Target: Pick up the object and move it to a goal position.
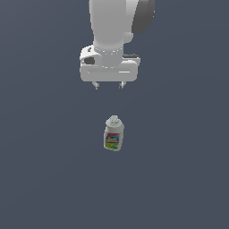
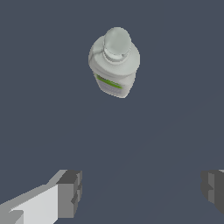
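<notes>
The object (image 1: 113, 133) is a small white bottle with a white cap and a label banded red, blue, yellow and green, standing upright on the dark floor. In the wrist view the object (image 2: 114, 62) is seen from above, cap toward the camera. My gripper (image 1: 108, 85) hangs above and behind it, apart from it, open with nothing between its fingers. Both fingertips (image 2: 70, 192) show in the wrist view, spread wide, with the bottle well away from the gap.
A flat dark grey floor (image 1: 179, 179) surrounds the bottle. No other objects show in either view.
</notes>
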Controlling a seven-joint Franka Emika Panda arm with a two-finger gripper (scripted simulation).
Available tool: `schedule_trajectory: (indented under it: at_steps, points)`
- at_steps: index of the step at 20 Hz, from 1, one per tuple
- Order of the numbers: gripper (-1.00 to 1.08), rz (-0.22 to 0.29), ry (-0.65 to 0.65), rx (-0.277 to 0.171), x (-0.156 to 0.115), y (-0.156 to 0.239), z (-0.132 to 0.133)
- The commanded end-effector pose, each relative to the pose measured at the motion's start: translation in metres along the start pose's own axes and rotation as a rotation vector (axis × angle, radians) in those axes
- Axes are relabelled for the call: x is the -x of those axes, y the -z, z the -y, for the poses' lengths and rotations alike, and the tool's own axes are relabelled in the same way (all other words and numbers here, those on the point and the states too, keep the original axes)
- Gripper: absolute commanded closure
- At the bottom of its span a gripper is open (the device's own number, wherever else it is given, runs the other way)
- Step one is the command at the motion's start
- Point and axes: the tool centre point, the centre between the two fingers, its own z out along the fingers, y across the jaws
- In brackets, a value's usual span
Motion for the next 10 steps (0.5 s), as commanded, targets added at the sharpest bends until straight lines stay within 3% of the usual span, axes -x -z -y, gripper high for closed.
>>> schedule_trajectory:
  at_steps: [1,10]
  points:
    - [-0.92,-0.001,0.036,0.002,-0.004,0.000,0.000]
    - [-0.92,-0.009,0.238,0.009,-0.025,-0.002,0.002]
